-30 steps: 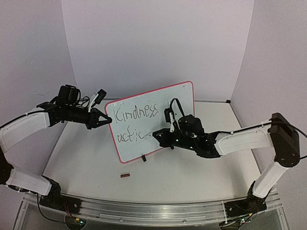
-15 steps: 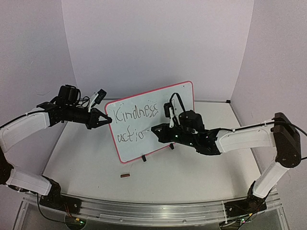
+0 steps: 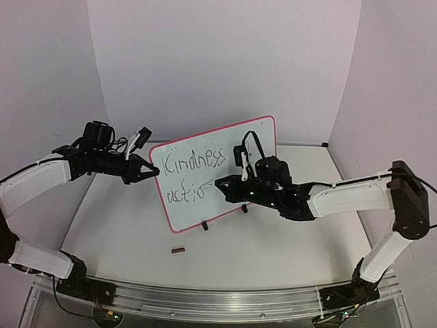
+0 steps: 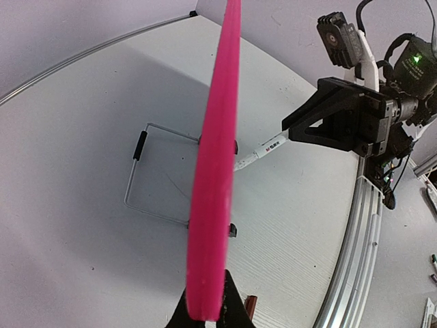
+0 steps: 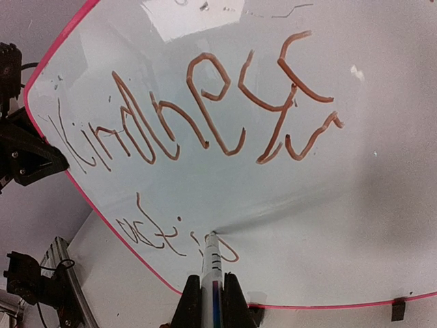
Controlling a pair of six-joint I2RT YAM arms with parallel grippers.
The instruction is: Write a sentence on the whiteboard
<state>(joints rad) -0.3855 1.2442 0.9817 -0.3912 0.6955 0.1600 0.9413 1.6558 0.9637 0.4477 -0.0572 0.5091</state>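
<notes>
whiteboard [image 3: 263,137] stood tilted mid-table, left gripper [image 3: 151,171] clamped on its left edge | right gripper [image 3: 229,186] clamped on marker [image 5: 212,273], tip on board | sentence [image 3: 194,164] read "kindness" plus roughly "actio" — second line looked unfinished

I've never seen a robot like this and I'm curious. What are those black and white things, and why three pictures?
They are two robot arms bolted to a table. One picture looks down from above; the other two are taken from each arm's wrist. The left claw pinches the edge of a whiteboard standing on the table. The right claw grips a marker, its tip touching the board. The words read "Kindness", with a second line begun underneath. A small brown thing lies in front of the board.
</notes>
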